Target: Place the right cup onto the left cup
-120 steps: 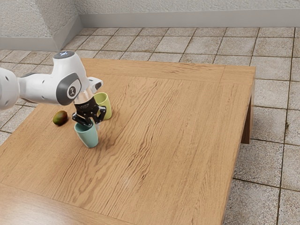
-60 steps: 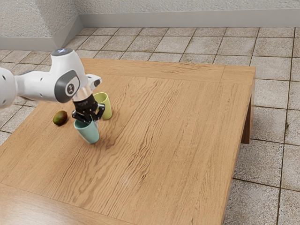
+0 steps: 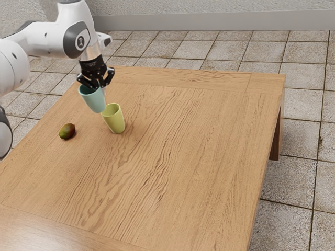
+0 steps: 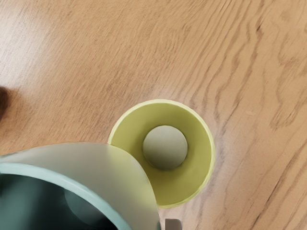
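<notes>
Raised in the air, my gripper (image 3: pixel 99 87) is shut on the teal cup (image 3: pixel 94 100) at its rim. The cup leans slightly, with its base toward the yellow-green cup (image 3: pixel 114 120), which stands upright on the table. In the exterior view the teal cup's lower end is just above and to the left of the yellow-green rim. In the wrist view the teal cup (image 4: pixel 86 160) overlaps part of the yellow-green cup (image 4: pixel 192 167), whose open mouth and round inner bottom show. A fingertip (image 4: pixel 173 224) shows beside the teal cup's outer wall.
A dark green and reddish fruit (image 3: pixel 67 131) lies on the wooden table (image 3: pixel 178 157), toward the exterior view's left of the yellow-green cup. The table's far edge runs behind both cups.
My gripper has lifted the teal cup off the table and carried it up and toward the exterior view's top, past the fruit. The yellow-green cup and fruit have stayed put.
</notes>
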Robot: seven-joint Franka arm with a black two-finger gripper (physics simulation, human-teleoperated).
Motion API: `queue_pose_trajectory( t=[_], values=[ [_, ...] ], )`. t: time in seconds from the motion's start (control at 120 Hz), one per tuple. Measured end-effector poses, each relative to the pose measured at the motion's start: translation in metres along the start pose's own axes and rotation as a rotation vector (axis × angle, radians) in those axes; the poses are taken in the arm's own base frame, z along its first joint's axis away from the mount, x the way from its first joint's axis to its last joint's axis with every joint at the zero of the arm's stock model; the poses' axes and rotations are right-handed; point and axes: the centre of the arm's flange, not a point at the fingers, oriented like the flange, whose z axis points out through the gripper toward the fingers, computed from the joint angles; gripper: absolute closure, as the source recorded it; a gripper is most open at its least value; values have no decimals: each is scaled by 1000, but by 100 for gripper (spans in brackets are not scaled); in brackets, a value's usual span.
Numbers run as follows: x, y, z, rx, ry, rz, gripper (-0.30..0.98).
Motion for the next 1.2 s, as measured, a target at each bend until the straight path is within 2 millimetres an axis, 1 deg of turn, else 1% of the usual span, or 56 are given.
queue_pose_trajectory(
  t=[0.075,0.142,0.325,0.442,0.5,0.608,0.833,1.008,1.117,1.2],
  values=[
    [6,12,8,14,-15,16,78],
    [7,20,13,20,-29,33,78],
    [6,22,16,25,-50,50,78],
    [6,25,9,22,-41,61,78],
    [9,30,6,19,-30,70,78],
    [11,37,13,25,-36,82,78],
    [10,38,20,16,-51,88,78],
    [12,35,29,16,-66,85,78],
    [12,35,29,14,-67,87,79],
    [13,36,26,12,-59,89,78]
  ],
)
